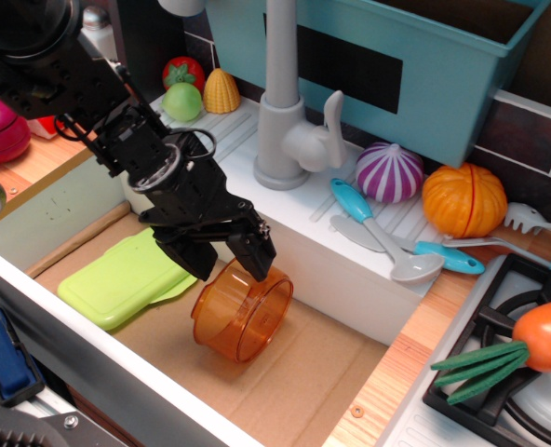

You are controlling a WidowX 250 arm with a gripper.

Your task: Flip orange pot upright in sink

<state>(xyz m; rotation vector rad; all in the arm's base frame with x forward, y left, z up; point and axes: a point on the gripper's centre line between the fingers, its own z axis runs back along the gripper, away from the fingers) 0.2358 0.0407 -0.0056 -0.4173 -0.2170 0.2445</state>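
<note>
The orange pot (243, 315) lies on its side on the brown floor of the sink (294, 372), its open mouth facing the front right. My black gripper (229, 264) is open, tilted, and right over the pot's back upper edge. One finger (260, 259) sits at the pot's rim, the other finger (194, 261) is to its left. Whether a finger touches the pot I cannot tell.
A green lid-like tray (127, 277) lies in the sink left of the pot. A grey faucet (285, 102) stands on the rim behind. A purple onion (390, 171), an orange pumpkin (463, 199), spoons (387, 237) and a carrot (536, 340) lie at the right. A teal bin (396, 56) is behind.
</note>
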